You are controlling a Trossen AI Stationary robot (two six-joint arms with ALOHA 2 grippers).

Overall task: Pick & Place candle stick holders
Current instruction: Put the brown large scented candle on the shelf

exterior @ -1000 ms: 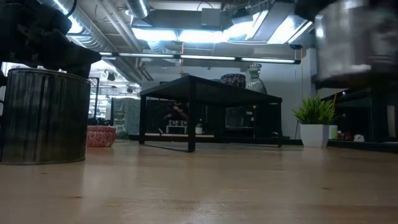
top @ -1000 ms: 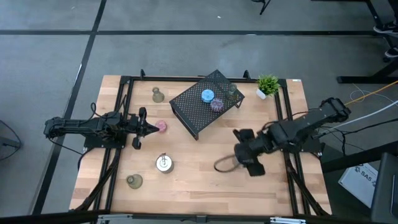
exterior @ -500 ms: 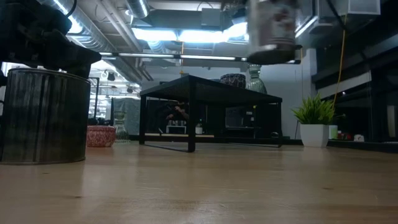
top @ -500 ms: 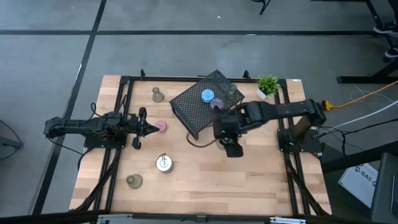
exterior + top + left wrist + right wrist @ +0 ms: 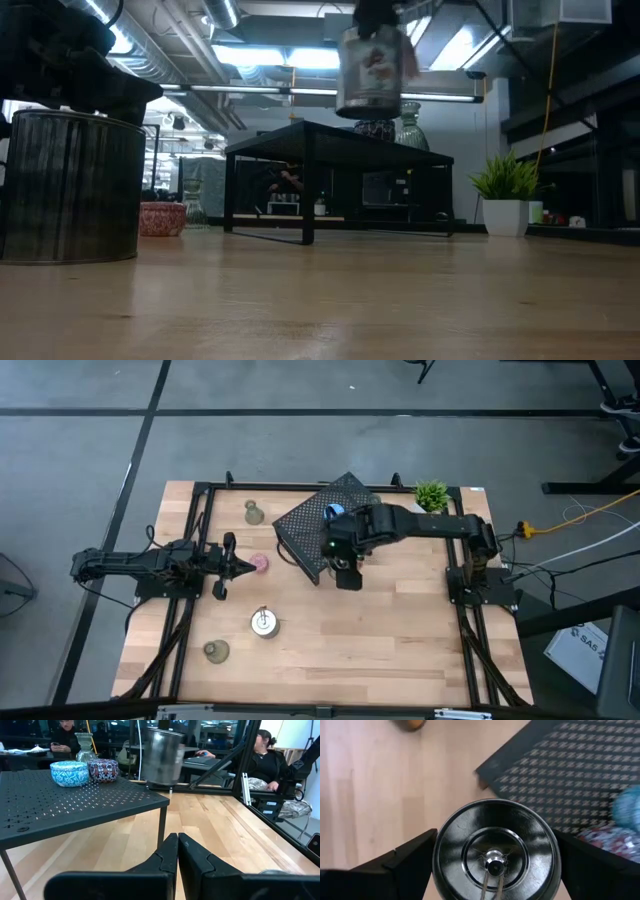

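Note:
My right gripper point(image 5: 338, 555) is shut on a shiny silver candle holder point(image 5: 495, 855), held in the air over the near corner of the black mesh rack point(image 5: 330, 525). The holder also shows in the low view point(image 5: 372, 70) and in the left wrist view point(image 5: 162, 755). A blue cup point(image 5: 70, 772), a purple cup point(image 5: 103, 770) and an olive glass holder point(image 5: 85, 747) stand on the rack. My left gripper point(image 5: 235, 565) is shut and empty, low over the table beside the pink cup point(image 5: 260, 563). My right gripper pinches the silver holder's round outer wall point(image 5: 440, 860) between its two fingers point(image 5: 410, 855), one on each side. The fingers point down from above. The holder is upright with its open top and centre post up, lifted clear of the table and the rack.
A second silver holder point(image 5: 263, 622) and an olive holder point(image 5: 216, 651) stand near the table's front left, and another olive one point(image 5: 254, 513) stands at the far left. A small potted plant point(image 5: 431, 495) stands at the far right. People sit beyond the table.
My right gripper has carried the silver holder from the table's near right toward the far left, up to the rack's near corner. The holder has stayed upright and clear of the table.

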